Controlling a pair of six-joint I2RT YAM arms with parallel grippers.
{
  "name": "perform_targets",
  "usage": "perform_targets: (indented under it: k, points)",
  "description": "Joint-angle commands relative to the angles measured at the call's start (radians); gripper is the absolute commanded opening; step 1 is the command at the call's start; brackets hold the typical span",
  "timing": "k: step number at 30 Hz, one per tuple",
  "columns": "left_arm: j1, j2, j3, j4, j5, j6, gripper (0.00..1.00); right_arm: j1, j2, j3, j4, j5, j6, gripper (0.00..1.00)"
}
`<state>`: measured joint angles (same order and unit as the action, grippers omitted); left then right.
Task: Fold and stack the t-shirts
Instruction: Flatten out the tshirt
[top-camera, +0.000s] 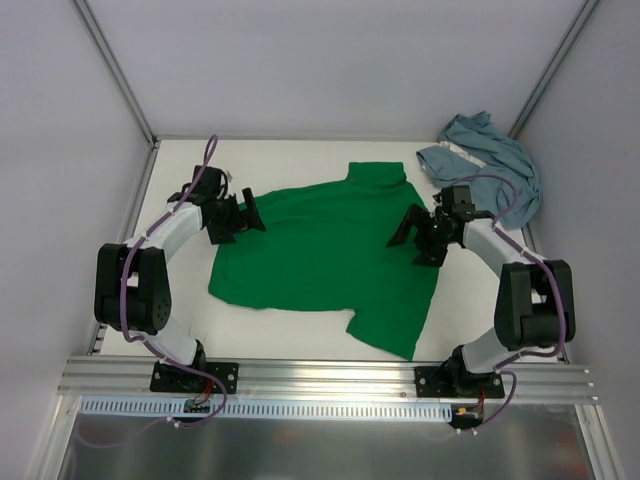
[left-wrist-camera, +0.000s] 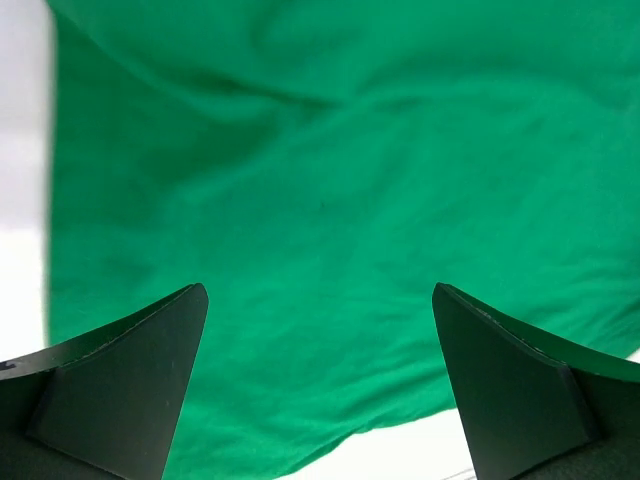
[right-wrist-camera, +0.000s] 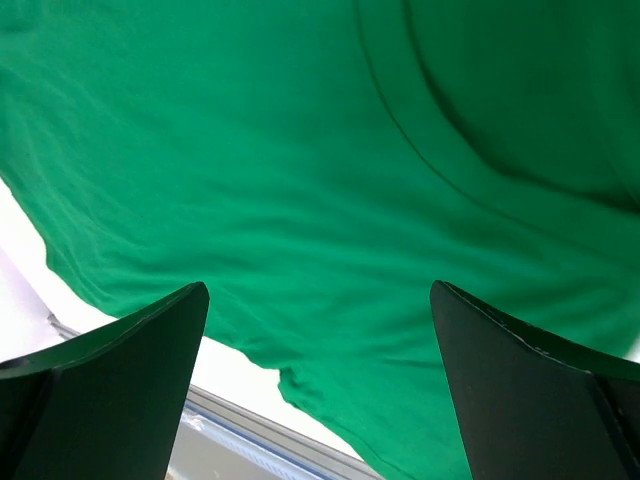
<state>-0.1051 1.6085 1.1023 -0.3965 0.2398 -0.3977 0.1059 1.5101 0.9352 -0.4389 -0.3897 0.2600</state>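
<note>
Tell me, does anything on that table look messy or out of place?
Yes. The blue-grey shirt lies crumpled in a heap at the far right corner, neither spread out nor folded. The green shirt is spread flat in the middle, but it sits crooked and a bit wrinkled. Nothing looks torn or spilled.

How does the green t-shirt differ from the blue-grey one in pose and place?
The green t-shirt lies spread nearly flat; the blue-grey t-shirt is crumpled in a heap. The green t-shirt is in the middle of the table; the blue-grey t-shirt sits at its far right corner. Neither is folded yet.
</note>
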Motion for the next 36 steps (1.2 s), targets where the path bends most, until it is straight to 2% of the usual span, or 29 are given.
perform_targets:
  k: [1,9,18,28,36]
  points:
    - [-0.013,-0.007,-0.050,0.064,0.075,-0.059,0.99,0.027,0.082,0.082,0.075,-0.054,0.028,0.99]
    - [-0.047,0.056,-0.082,0.111,0.078,-0.090,0.99,0.052,0.248,0.151,0.108,-0.069,0.042,0.99]
    - [-0.090,0.065,-0.148,0.131,0.047,-0.119,0.99,0.055,0.251,0.030,0.201,-0.083,0.091,0.99]
    - [-0.160,-0.035,-0.329,0.171,0.026,-0.205,0.99,0.054,0.110,-0.136,0.190,-0.052,0.107,1.00]
    - [-0.199,-0.235,-0.496,0.166,0.029,-0.297,0.99,0.034,-0.083,-0.256,0.120,-0.005,0.108,0.99]
